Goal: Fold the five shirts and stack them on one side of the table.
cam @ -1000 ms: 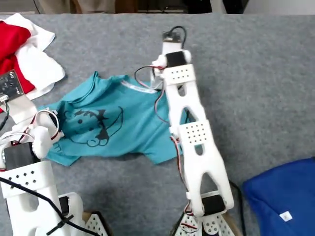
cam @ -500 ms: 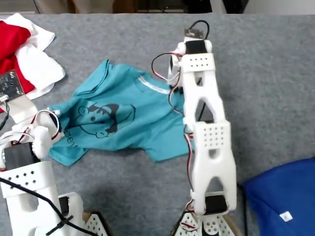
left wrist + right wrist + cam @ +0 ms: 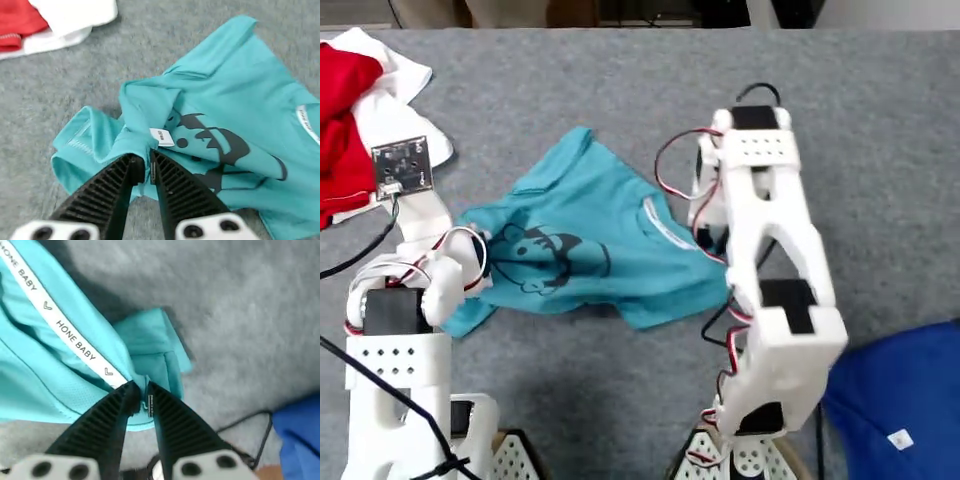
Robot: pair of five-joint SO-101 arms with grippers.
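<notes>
A teal shirt (image 3: 585,225) with a dark cartoon print lies crumpled and slanted across the middle of the grey table. My left gripper (image 3: 150,167) is shut on a bunched fold of the teal shirt (image 3: 235,90) at its side seam, beside a small white tag (image 3: 162,137). In the high view this gripper (image 3: 460,285) sits at the shirt's near-left corner. My right gripper (image 3: 141,392) is shut on the teal shirt (image 3: 55,375) where the printed white collar band (image 3: 75,342) ends. The right arm (image 3: 765,230) covers that corner from above.
A heap of red and white shirts (image 3: 365,105) lies at the far left; the left wrist view shows the heap (image 3: 55,17) too. A blue shirt (image 3: 895,400) lies at the near right corner. Bare grey table (image 3: 880,120) stretches along the far right.
The right arm has drawn the collar end of the teal shirt to the right and nearer. The left arm has swung inward with its corner, and the shirt has turned and stretched.
</notes>
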